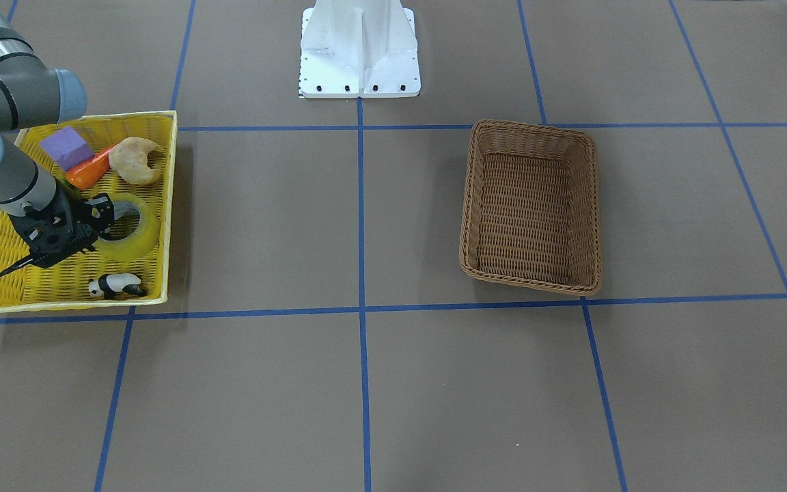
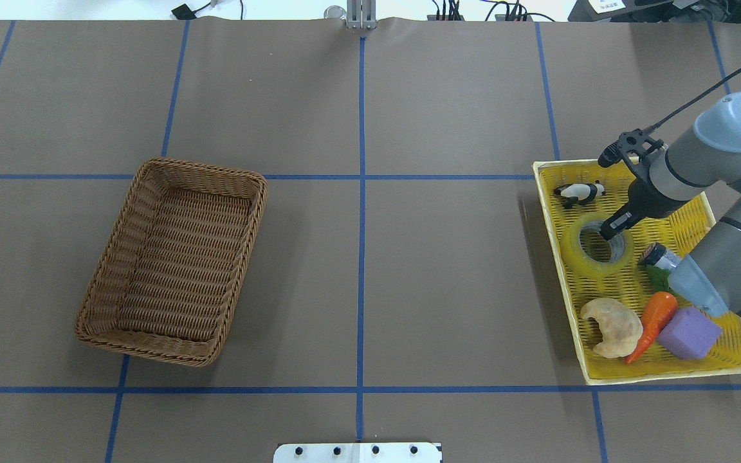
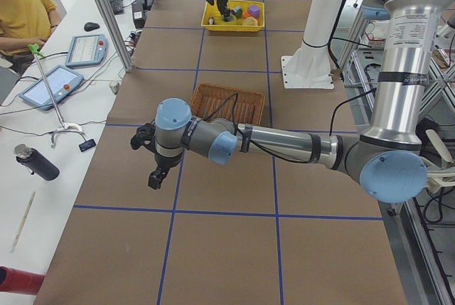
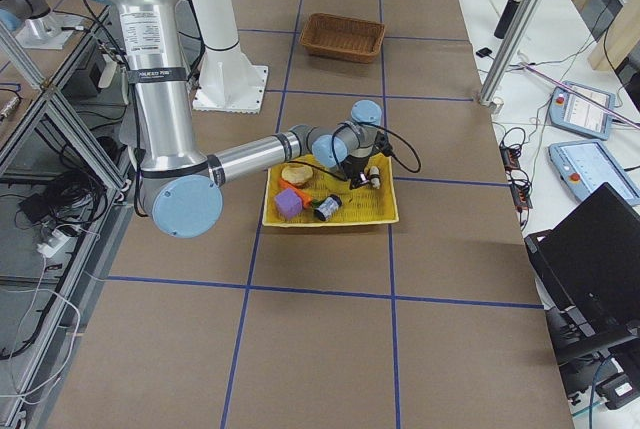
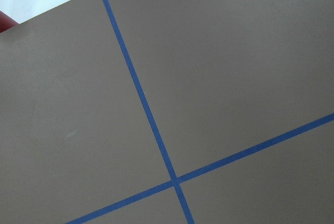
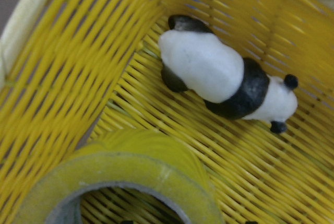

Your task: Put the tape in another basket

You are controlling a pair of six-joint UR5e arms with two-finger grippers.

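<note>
Tape (image 2: pixel 577 249) lies flat in the shallow yellow tray (image 2: pixel 557 263) on the robot's right side of the table, its starting place as far as I can judge, so the move itself is not yet made. The right gripper (image 2: pixel 615 226) hangs low over the roll, one dark finger reaching down into the core hole. In the right wrist view two dark tips barely show at the bottom edge, one inside the ring and one outside it. I read that as jaws spread either side of the roll's wall, not yet clamped. The roll rests on the tray's weave and shows no sign of being lifted.

Sharing the tray are a toy panda (image 2: pixel 578 191) just beyond the roll, a small can (image 2: pixel 661 256) beside it, a toy carrot (image 2: pixel 653 321), a croissant-shaped piece (image 2: pixel 613 326) and a purple block (image 2: pixel 689 331). The panda sits close to the roll but not touching it.

The brown wicker basket (image 2: pixel 246 257), the destination, stands well apart on the robot's left side of the table, with nothing in it that I can see.

The left gripper (image 3: pixel 158 173) hovers over bare brown table short of that basket. It shows only in the side view, and its jaws are wide apart.

By my reckoning the approach is done; the grasp, the lift, the carry across the table and the release into the wicker basket all remain.
</note>
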